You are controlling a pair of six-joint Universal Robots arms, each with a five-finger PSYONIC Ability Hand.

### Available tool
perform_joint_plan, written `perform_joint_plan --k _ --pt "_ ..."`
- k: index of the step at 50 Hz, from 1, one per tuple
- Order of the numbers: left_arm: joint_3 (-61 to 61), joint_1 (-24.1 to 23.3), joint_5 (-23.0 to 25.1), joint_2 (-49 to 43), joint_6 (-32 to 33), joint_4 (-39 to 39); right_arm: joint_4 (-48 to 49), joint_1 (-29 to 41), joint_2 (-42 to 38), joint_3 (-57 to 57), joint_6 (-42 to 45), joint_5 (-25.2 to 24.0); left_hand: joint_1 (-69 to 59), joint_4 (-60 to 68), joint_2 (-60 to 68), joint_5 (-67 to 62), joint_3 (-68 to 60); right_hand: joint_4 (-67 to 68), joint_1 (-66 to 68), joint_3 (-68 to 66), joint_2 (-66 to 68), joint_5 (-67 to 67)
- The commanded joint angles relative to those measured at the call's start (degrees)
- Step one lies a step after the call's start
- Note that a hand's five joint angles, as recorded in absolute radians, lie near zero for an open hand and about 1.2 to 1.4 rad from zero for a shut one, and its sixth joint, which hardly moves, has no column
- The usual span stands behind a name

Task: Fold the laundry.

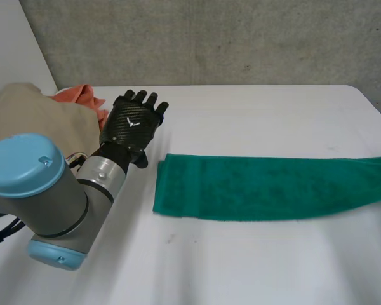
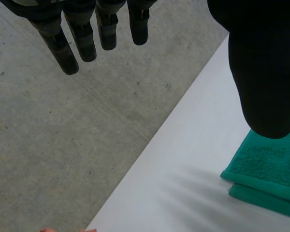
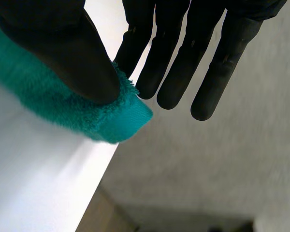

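A green towel (image 1: 267, 187), folded into a long strip, lies across the white table (image 1: 254, 114) and runs to its right edge. My left hand (image 1: 134, 121) hovers open and flat near the strip's left end, apart from it. In the left wrist view its fingers (image 2: 77, 38) are straight, and the towel's folded corner (image 2: 266, 174) lies beyond the thumb. In the right wrist view my right hand (image 3: 63, 53) pinches the towel's end (image 3: 121, 118) between thumb and fingers, at the table's edge.
A beige cloth (image 1: 38, 121) and an orange cloth (image 1: 82, 95) are heaped at the table's left, beside my left arm. Grey concrete floor (image 2: 63, 125) lies beyond the table's far edge and its right edge.
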State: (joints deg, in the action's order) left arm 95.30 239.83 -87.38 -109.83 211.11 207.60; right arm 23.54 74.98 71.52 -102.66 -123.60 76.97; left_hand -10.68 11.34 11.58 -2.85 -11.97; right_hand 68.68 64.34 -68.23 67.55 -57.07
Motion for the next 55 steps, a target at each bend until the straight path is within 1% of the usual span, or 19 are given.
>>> perform_joint_plan --k 1,6,10,15,20,21,23,24,27,28,32,37,39,43,45,46,49,50,55 --pt "0.93 0.29 -0.16 1.81 -0.43 0.00 10.98 20.62 0.90 0.71 2.05 -5.77 0.63 -1.29 -1.54 2.81 1.92 11.32 15.66 -11.77 12.45 -12.93" --pt "2.25 0.82 -0.25 4.36 -1.31 0.00 19.43 32.14 -0.85 1.50 2.14 -8.76 0.63 -1.29 -1.54 2.81 1.92 11.32 15.66 -11.77 12.45 -12.93" --pt "3.39 1.43 -0.34 5.24 -1.49 0.00 23.04 42.86 -7.61 4.83 2.31 -12.28 0.63 -1.29 -1.54 2.81 1.92 11.32 15.66 -11.77 12.45 -12.93" --pt "4.19 2.05 -0.51 5.42 -1.49 0.00 20.42 53.41 -18.23 11.68 2.14 -15.62 0.68 -1.34 -1.58 2.85 1.97 11.32 15.66 -11.77 12.45 -12.93" --pt "4.89 2.84 -0.51 5.33 -1.67 0.00 13.73 56.33 -23.97 15.47 2.66 -15.54 0.63 -1.29 -1.54 2.81 1.92 11.32 15.66 -11.77 12.45 -12.93" --pt "4.98 2.84 -0.51 5.33 -1.67 0.00 10.59 56.33 -23.97 16.26 2.93 -14.32 0.63 -1.29 -1.54 2.81 1.92 -9.77 -5.43 9.32 -8.64 8.16" --pt "5.07 2.84 -0.51 5.33 -1.67 0.00 9.25 56.07 -23.62 16.53 2.49 -13.17 0.68 -1.34 -1.58 2.85 1.97 -26.88 -22.54 26.43 -25.75 25.27" --pt "5.07 2.84 -0.51 5.33 -1.67 0.00 8.02 55.98 -22.49 16.62 1.97 -10.81 0.68 -1.34 -1.58 2.85 1.97 -42.63 -38.29 42.18 -41.49 41.01" --pt "4.89 2.75 -0.42 5.33 -1.67 0.09 7.31 56.06 -19.94 16.18 -0.40 -5.89 0.68 -1.34 -1.58 2.85 1.97 -56.20 -51.86 55.75 -55.07 54.59" --pt "4.54 2.75 -0.42 5.33 -1.67 0.09 7.05 55.80 -17.67 15.48 -3.72 -1.95 0.68 -1.34 -1.58 2.85 1.97 -58.68 -54.34 58.23 -57.55 57.07" --pt "4.10 2.58 -0.34 5.33 -1.67 0.09 5.29 51.59 -12.73 13.20 -15.24 3.09 0.68 -1.34 -1.58 2.85 1.97 -58.68 -54.34 58.23 -57.55 57.07" --pt "3.75 1.96 -0.34 4.98 -2.02 0.18 -1.55 46.23 -7.81 9.59 -28.87 3.45 0.68 -1.34 -1.58 2.85 1.97 -58.68 -54.34 58.23 -57.55 57.07" --pt "3.84 1.78 -0.34 4.80 -2.19 0.18 -5.93 43.86 -6.75 8.10 -31.77 3.62 0.68 -1.34 -1.58 2.85 1.97 -58.68 -54.34 58.23 -57.55 57.07" --pt "3.92 1.35 -0.25 4.45 -2.54 0.18 -10.35 38.50 -7.36 4.67 -29.51 3.62 0.68 -1.34 -1.58 2.85 1.97 -56.95 -52.61 56.50 -55.81 55.33" --pt "3.92 1.00 -0.25 4.10 -2.54 0.18 -10.62 36.56 -7.80 3.44 -27.06 3.89 0.68 -1.34 -1.58 2.85 1.97 -46.71 -42.37 46.27 -45.58 45.10" --pt "3.92 0.91 -0.25 4.01 -2.54 0.18 -10.80 34.90 -8.32 2.65 -24.17 4.32 0.68 -1.34 -1.58 2.85 1.97 -30.67 -26.33 30.22 -29.54 29.05" --pt "3.92 0.90 -0.25 3.92 -2.72 0.09 -10.62 33.04 -8.77 2.20 -19.24 6.25 0.68 -1.34 -1.58 2.85 1.97 -4.03 0.31 3.58 -2.90 2.42" --pt "3.92 0.90 -0.25 3.92 -2.72 0.09 -9.84 32.34 -8.59 2.20 -16.87 8.52 0.68 -1.34 -1.58 2.85 1.97 11.17 15.51 -11.61 12.30 -12.78" --pt "4.10 0.55 -0.25 4.01 -2.72 0.09 -0.27 32.86 -7.63 3.17 -14.56 15.04 0.68 -1.34 -1.58 2.85 1.97 11.32 15.66 -11.77 12.45 -12.93"
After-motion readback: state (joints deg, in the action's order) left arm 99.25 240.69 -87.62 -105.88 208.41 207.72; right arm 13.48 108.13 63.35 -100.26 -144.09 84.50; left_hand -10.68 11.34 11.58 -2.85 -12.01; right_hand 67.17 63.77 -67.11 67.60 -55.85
